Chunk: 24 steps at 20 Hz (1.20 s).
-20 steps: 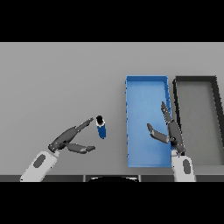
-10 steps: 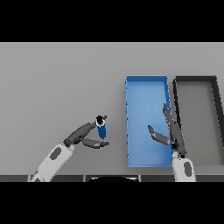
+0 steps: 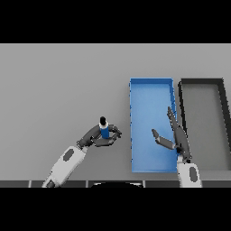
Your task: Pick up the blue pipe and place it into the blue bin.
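Left hand [image 3: 100,137] curls around the upright blue pipe [image 3: 104,131] on the counter [image 3: 58,85]; next, lift toward the blue bin [image 3: 151,83] at three o'clock. Right hand [image 3: 173,135] hovers open-fingered over the bin.

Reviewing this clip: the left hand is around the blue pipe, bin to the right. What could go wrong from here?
The left hand curls round the blue pipe low down, its dark top sticking out, so it may tip or slip on lifting. The right hand hangs open over the blue bin, where the carry could meet it. The dark bin sits right beside it, so overshooting could drop the pipe there.
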Each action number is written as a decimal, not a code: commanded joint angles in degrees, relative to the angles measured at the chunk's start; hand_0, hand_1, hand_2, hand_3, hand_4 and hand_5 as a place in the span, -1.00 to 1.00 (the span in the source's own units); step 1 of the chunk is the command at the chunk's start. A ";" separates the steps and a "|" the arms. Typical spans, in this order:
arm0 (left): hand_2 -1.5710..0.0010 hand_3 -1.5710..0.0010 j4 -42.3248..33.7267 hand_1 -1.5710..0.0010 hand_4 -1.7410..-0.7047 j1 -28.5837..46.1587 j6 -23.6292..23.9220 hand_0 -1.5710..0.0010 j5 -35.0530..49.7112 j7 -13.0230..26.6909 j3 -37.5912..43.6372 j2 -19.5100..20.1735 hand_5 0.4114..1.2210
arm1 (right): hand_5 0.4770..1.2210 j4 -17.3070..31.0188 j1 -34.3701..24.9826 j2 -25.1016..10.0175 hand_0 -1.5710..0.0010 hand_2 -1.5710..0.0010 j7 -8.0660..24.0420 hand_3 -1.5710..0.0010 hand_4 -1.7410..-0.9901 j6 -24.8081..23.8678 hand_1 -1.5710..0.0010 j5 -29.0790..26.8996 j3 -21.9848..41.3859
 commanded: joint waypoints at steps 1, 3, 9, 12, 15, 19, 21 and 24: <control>-0.29 -0.28 0.10 -0.20 -0.50 -0.28 0.51 -0.08 -0.29 -0.23 0.21 -0.71 0.38 | -0.65 -0.06 -0.13 0.02 1.00 1.00 0.47 1.00 0.28 -0.03 1.00 -0.27 -0.18; -0.55 -0.48 0.12 -0.49 -0.67 0.80 0.78 -0.41 -0.90 -2.33 -0.32 -1.33 0.60 | -0.63 0.35 -0.36 -0.03 1.00 1.00 0.08 1.00 0.28 -0.05 1.00 -0.27 -0.31; -0.88 -0.77 -3.19 -0.87 -0.90 0.48 3.73 -0.85 -2.78 -5.47 -1.70 -1.51 0.90 | -0.61 0.11 -1.15 0.04 1.00 1.00 1.21 1.00 0.32 -0.37 1.00 -0.01 -0.19; -0.94 -0.82 -8.04 -0.93 -0.94 0.73 3.29 -0.92 -1.94 -5.86 -2.48 -0.61 0.95 | -0.59 0.60 -1.34 -0.19 1.00 1.00 0.96 1.00 0.31 -0.47 1.00 0.09 -0.49; -0.97 -0.84 -11.76 -0.96 -0.96 -1.62 2.93 -0.96 -0.83 -4.16 -2.82 -0.79 0.97 | -0.59 0.32 -1.10 -0.64 1.00 1.00 0.89 1.00 0.38 -0.74 1.00 1.52 0.01; -0.99 -0.84 -15.47 -0.99 -0.97 -3.24 2.48 -0.98 0.64 0.80 -3.41 -0.16 0.99 | -0.57 1.06 -0.73 -0.55 1.00 1.00 -0.67 1.00 0.40 -0.29 1.00 0.69 -0.45; -0.99 -0.84 -15.84 -0.99 -0.97 -3.87 2.03 -0.99 0.98 2.05 -3.79 0.03 0.99 | -0.57 0.28 -0.14 -0.68 1.00 1.00 -1.04 1.00 0.45 -0.57 1.00 1.10 -0.35; -1.00 -0.83 -16.28 -1.00 -0.97 -4.23 1.83 -0.99 1.21 2.80 -4.04 0.20 1.00 | -0.59 -0.06 -0.10 -0.41 1.00 1.00 0.02 1.00 0.48 -1.21 1.00 0.70 -0.84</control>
